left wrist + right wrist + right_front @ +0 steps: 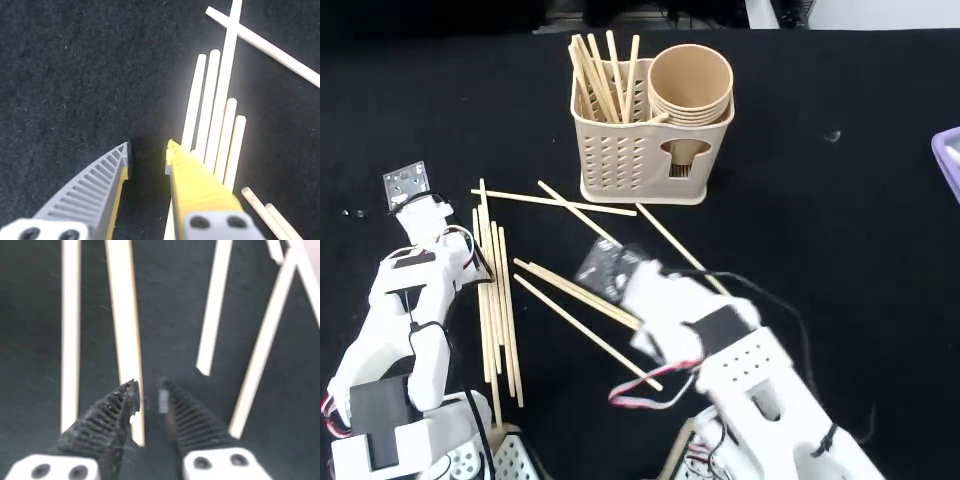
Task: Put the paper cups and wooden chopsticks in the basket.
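Well to the left of the beige perforated plastic basket (640,160), and nearer the arms, the left gripper (147,150) hangs low over the black table (840,260); its grey and yellow jaws stand a narrow gap apart with nothing between them; the bundle of pale wooden chopsticks (495,300) lies just beside the yellow jaw, its long axes running roughly the way the jaws point, so none sits in the gap; between that bundle and the basket, two long crossing chopsticks (560,203) lie near the basket's base; straight in front of the basket, the right gripper (147,390) hovers over a diagonal pair of chopsticks (570,285), its black jaws slightly parted and empty; the near end of one stick (125,315) lies at the tip of one jaw, not in the gap, and its length runs away from the jaws; a small sideways shift would let them close squarely across it, so this arm looks better placed for the next pick; in the basket, upright chopsticks (605,75) fill the compartment on the left arm's side and the stack of tan paper cups (690,85) the other; by my judgement only loose sticks are left.
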